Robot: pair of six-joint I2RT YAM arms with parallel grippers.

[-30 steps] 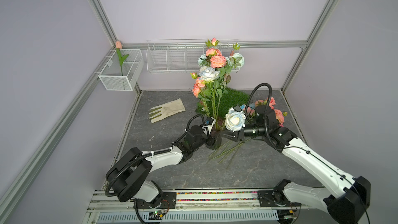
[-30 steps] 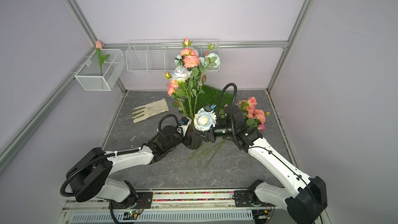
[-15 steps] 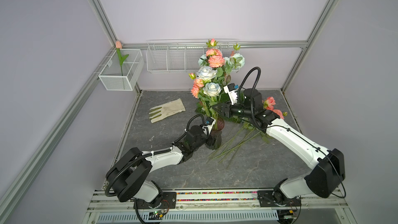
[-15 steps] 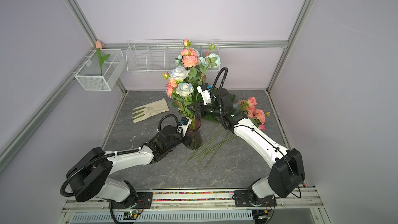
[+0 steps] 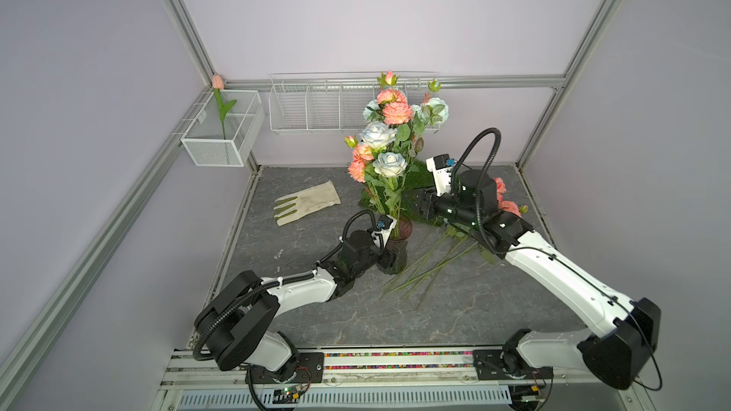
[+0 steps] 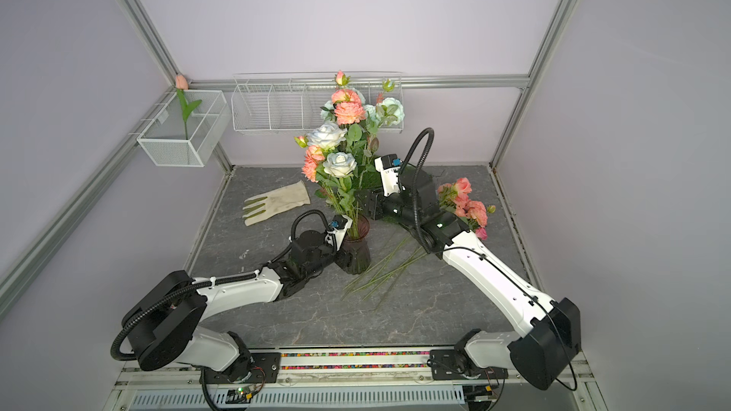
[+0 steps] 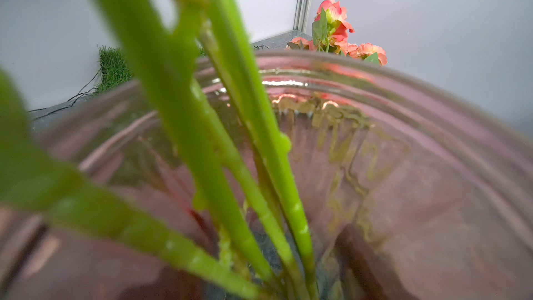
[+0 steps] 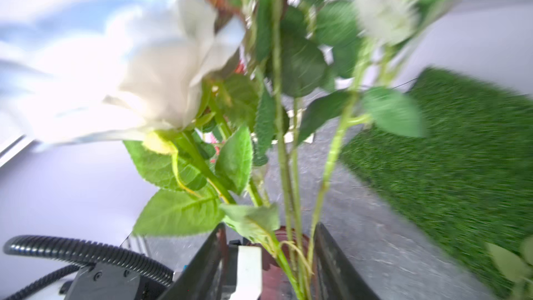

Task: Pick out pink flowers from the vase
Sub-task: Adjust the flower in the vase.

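The dark ribbed vase [image 5: 397, 256] [image 6: 356, 256] stands mid-table, and my left gripper [image 5: 387, 258] is shut on its lower body. It holds pink flowers [image 5: 396, 112] [image 6: 348, 112] among white roses [image 5: 389, 164]. More pink flowers [image 5: 508, 207] [image 6: 468, 203] lie at the right, their stems [image 5: 427, 270] spread on the table. My right gripper [image 5: 421, 205] [image 8: 268, 232] hangs open just above the vase rim, to the right of the green stems, with nothing between its fingers [image 8: 331, 258]. The left wrist view shows the vase rim [image 7: 403, 128] and stems [image 7: 202, 139], with pink flowers and the green grass mat beyond.
A cream glove [image 5: 308, 203] lies on the table to the left. A green grass mat [image 5: 419, 179] [image 8: 461, 168] sits behind the vase. A mesh basket [image 5: 221, 140] holding a tulip and a wire rack [image 5: 316, 108] hang on the walls.
My right gripper carried a white rose from the table side up into the bouquet, and its jaws have spread wider. The rose now stands in the vase. The left arm has stayed still.
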